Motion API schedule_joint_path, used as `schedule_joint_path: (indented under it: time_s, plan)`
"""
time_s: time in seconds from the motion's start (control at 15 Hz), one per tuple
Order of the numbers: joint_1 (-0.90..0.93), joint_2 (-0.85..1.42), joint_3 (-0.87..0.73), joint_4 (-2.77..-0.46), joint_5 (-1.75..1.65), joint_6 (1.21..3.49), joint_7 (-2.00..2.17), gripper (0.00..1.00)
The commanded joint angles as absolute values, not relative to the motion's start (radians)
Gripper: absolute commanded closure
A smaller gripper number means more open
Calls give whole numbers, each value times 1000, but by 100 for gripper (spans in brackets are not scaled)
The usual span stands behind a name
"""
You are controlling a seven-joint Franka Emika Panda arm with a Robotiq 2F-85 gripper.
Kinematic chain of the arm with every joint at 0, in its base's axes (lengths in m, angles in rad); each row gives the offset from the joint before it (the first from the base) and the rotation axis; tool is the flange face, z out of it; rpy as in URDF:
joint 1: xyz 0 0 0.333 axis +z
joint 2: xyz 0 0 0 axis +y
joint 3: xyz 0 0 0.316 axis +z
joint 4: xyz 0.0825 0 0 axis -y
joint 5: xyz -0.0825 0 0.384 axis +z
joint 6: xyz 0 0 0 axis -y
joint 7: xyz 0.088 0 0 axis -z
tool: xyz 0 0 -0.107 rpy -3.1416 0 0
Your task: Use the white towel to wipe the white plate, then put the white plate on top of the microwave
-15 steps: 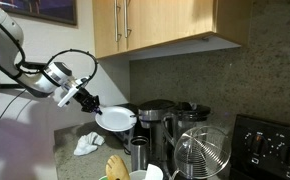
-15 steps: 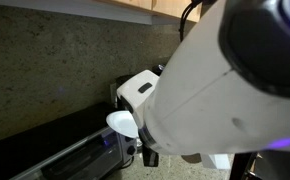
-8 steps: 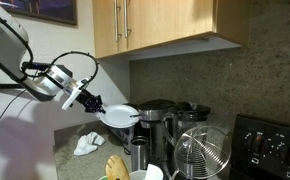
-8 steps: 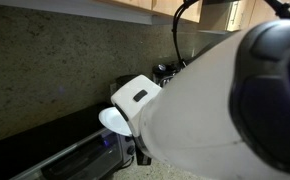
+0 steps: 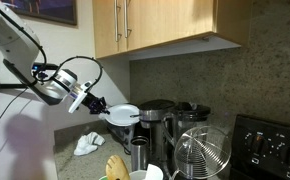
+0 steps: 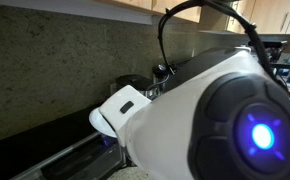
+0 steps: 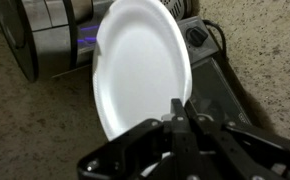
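Note:
My gripper (image 5: 97, 104) is shut on the rim of the white plate (image 5: 122, 114) and holds it in the air, nearly level. In the wrist view the plate (image 7: 140, 65) fills the middle, with the gripper (image 7: 178, 112) pinching its near edge. The plate also shows as a white patch in an exterior view (image 6: 113, 113), above the dark microwave (image 6: 45, 160). The microwave's dark top lies under the plate in the wrist view (image 7: 210, 85). The white towel (image 5: 86, 144) lies crumpled on the counter below the arm.
A metal canister (image 5: 156, 118) and a glass blender jar (image 5: 200, 150) stand to the right of the plate. A steel cup (image 5: 138, 152) and a wooden utensil (image 5: 116, 166) are in front. Wooden cabinets (image 5: 155, 25) hang overhead. The arm's body blocks much of an exterior view (image 6: 215, 120).
The arm has carried the plate to the right and slightly down, toward the canister. In the exterior view by the microwave, the plate has moved left over its top. The towel has not moved.

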State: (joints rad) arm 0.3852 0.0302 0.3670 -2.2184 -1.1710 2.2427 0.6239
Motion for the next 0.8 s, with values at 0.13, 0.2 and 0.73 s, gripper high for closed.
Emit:
schedule_joint_path:
  time_s: [0.13, 0.2, 0.73]
  plan:
    - [364, 142, 335, -2133, -1328, 2297, 667, 98]
    - [363, 158, 329, -2119, -1355, 2302, 672, 98]
    - [370, 229, 328, -2041, -1461, 2351, 657, 98]
